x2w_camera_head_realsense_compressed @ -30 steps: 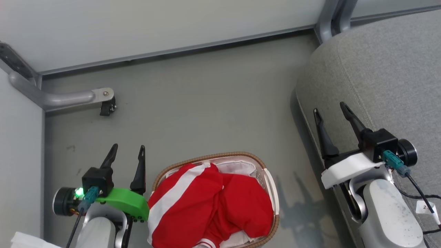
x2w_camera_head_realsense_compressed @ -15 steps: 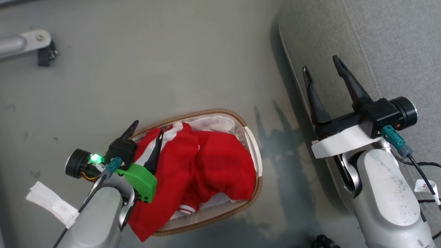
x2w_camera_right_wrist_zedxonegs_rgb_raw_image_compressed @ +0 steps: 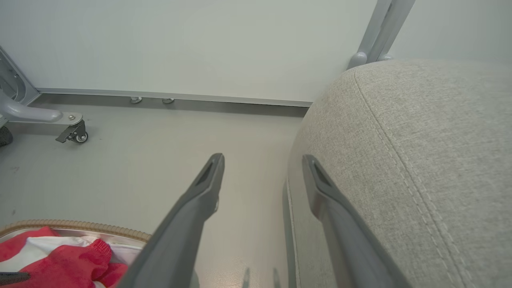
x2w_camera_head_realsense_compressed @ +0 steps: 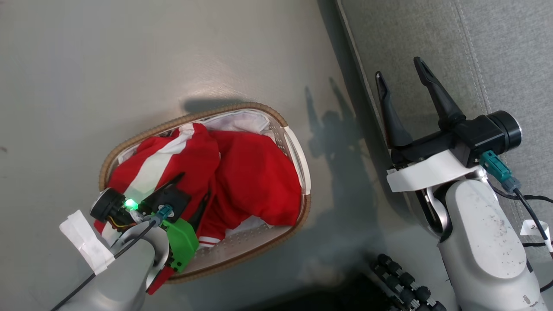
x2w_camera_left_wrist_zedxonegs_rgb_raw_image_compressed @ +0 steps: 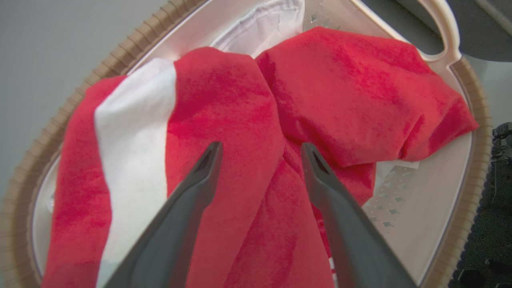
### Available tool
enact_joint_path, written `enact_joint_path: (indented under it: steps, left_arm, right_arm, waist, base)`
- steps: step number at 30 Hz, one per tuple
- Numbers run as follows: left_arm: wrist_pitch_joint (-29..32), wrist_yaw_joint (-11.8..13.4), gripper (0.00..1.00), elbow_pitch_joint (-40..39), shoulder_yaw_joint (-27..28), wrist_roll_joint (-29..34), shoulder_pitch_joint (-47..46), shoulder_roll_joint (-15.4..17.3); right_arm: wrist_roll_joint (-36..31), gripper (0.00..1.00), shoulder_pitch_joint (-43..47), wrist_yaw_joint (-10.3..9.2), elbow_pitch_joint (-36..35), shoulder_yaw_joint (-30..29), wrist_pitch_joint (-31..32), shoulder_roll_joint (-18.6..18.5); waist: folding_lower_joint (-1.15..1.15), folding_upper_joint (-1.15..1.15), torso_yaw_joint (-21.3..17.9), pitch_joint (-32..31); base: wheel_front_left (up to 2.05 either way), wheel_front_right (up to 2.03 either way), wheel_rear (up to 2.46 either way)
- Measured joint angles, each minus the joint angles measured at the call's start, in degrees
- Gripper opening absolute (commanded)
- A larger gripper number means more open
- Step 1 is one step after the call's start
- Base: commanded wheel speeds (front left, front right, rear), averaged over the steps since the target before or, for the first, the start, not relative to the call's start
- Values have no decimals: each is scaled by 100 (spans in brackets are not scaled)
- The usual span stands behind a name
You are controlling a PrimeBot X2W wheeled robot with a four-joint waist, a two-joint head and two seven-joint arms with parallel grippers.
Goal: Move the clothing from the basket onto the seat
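Observation:
The basket (x2w_camera_head_realsense_compressed: 190, 117) stands on the floor, heaped with red clothing (x2w_camera_head_realsense_compressed: 255, 181) that has a broad white stripe. My left gripper (x2w_camera_head_realsense_compressed: 194, 188) is open over the left half of the heap. In the left wrist view my left gripper (x2w_camera_left_wrist_zedxonegs_rgb_raw_image_compressed: 261, 145) points down at the clothing (x2w_camera_left_wrist_zedxonegs_rgb_raw_image_compressed: 360, 92), its two fingers either side of a red fold inside the basket (x2w_camera_left_wrist_zedxonegs_rgb_raw_image_compressed: 132, 44); I cannot tell whether they touch it. My right gripper (x2w_camera_head_realsense_compressed: 398, 67) is open and holds nothing, over the edge of the grey seat (x2w_camera_head_realsense_compressed: 432, 34). In the right wrist view my right gripper (x2w_camera_right_wrist_zedxonegs_rgb_raw_image_compressed: 263, 157) straddles the edge of the seat (x2w_camera_right_wrist_zedxonegs_rgb_raw_image_compressed: 420, 140).
The white cloth liner (x2w_camera_left_wrist_zedxonegs_rgb_raw_image_compressed: 264, 24) shows at the basket's far end. A dark wheeled base (x2w_camera_head_realsense_compressed: 402, 285) sits near the bottom, right of the basket. A metal leg with a caster (x2w_camera_right_wrist_zedxonegs_rgb_raw_image_compressed: 74, 134) stands on the floor by the wall, and a grey post (x2w_camera_right_wrist_zedxonegs_rgb_raw_image_compressed: 380, 28) rises behind the seat.
The head camera has tilted down. My left gripper has moved from beside the basket to over the clothing, still open. The right gripper has moved down, still by the seat's edge.

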Motion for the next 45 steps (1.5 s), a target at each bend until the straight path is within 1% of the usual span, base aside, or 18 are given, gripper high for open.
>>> enact_joint_path:
  steps: [5,11,13,17,22,27,32,38,45]
  left_arm:
    - [0,0,100,554,-378,-7,-317,43]
    - [0,7,100,1061,-342,71,-565,-22]
    - [-1,7,0,1301,-345,70,-570,-80]
    - [-1,5,0,1502,-303,1,-574,-179]
    - [-1,5,0,1345,-60,-190,-478,-279]
    - [0,5,0,907,219,-323,-91,-353]
    - [0,5,0,388,572,-324,421,-460]
    - [0,8,0,-233,1024,-191,1021,-684]
    - [1,7,0,-935,1477,49,1571,-899]
  right_arm:
    - [8,100,-10,0,-43,41,-3,3]
    - [8,100,-25,0,-48,24,-3,5]
    - [11,100,-25,0,-36,32,-3,7]
    - [44,100,-35,0,0,48,-3,7]
    - [76,100,-17,0,76,52,-3,9]
    - [77,100,94,0,205,52,-4,10]
    - [74,100,348,0,400,67,-4,11]
    - [-15,100,665,0,624,-45,-4,13]
    - [-69,100,1040,0,824,-138,-4,13]
  waist:
    - [0,0,-84,279]
    - [0,0,-102,453]
    - [0,0,-98,434]
    - [-1,0,-103,359]
    - [-1,0,-98,133]
    - [-1,0,-73,-238]
    - [-1,0,-21,-758]
    - [-2,0,104,-1447]
    - [-2,0,366,-2237]
  base:
    - [0,0,0]
    - [0,0,0]
    - [0,0,0]
    - [0,0,0]
    - [0,0,0]
    - [0,0,0]
    - [0,0,0]
    - [0,0,0]
    - [0,0,0]
